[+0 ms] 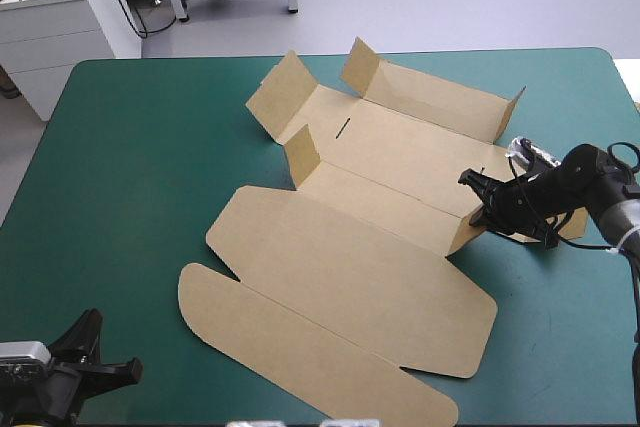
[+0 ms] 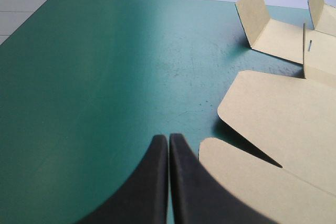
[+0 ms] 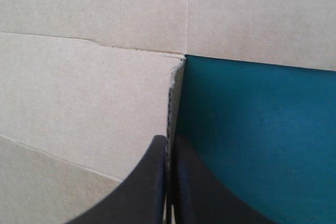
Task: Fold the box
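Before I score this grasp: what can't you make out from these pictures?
1. High view: the right claw covers the flap of the box that it pinches, so how deep the grip goes is hidden.
2. Right wrist view: only a patch of board shows; the rest runs out of frame.
3. Left wrist view: most of the box runs out of frame, and the shut left claw hides the teal-green cover beneath it.

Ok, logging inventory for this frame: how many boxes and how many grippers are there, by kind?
Brown box: 1
Grippers: 2, the left gripper and the right gripper
Total: 3
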`<state>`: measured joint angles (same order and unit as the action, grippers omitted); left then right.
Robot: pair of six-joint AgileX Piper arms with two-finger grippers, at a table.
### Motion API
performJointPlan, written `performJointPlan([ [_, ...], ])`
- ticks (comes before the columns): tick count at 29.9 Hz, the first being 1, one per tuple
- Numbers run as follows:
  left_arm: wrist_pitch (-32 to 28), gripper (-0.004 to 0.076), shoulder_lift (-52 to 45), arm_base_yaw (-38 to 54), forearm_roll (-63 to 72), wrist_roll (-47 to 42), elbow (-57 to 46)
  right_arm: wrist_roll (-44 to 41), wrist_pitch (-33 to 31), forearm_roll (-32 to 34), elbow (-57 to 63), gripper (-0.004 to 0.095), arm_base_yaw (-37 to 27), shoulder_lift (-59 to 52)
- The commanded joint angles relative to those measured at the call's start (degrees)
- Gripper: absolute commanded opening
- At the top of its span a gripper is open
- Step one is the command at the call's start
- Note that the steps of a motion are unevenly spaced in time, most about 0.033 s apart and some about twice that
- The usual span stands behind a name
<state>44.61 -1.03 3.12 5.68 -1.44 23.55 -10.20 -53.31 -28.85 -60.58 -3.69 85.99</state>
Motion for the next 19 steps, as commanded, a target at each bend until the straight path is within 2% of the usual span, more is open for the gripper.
performJointPlan([
  [1,-4.57,-0.0008,-0.02,-0.26,0.37,-0.54,1.33,3.50,-0.66,-1.27,-1.83,0.0002,-0.18,-1.78],
  [5,-4.57,-0.0008,-0.02,-0.26,0.37,-0.54,1.33,8.46,-3.24,0.44,-4.03,0.0002,-0.18,-1.03],
  [10,-4.57,-0.0008,-0.02,-0.26,0.37,-0.54,1.33,13.21,-9.91,4.22,-10.76,0.0001,0.43,2.99],
  [16,-4.57,-0.0008,-0.02,-0.26,0.37,-0.54,1.33,13.64,-13.91,17.62,-20.28,0.0001,7.37,9.18],
  [19,-4.57,-0.0008,-0.02,-0.26,0.37,-0.54,1.33,15.58,-14.28,21.01,-25.79,0.0001,11.22,12.49],
])
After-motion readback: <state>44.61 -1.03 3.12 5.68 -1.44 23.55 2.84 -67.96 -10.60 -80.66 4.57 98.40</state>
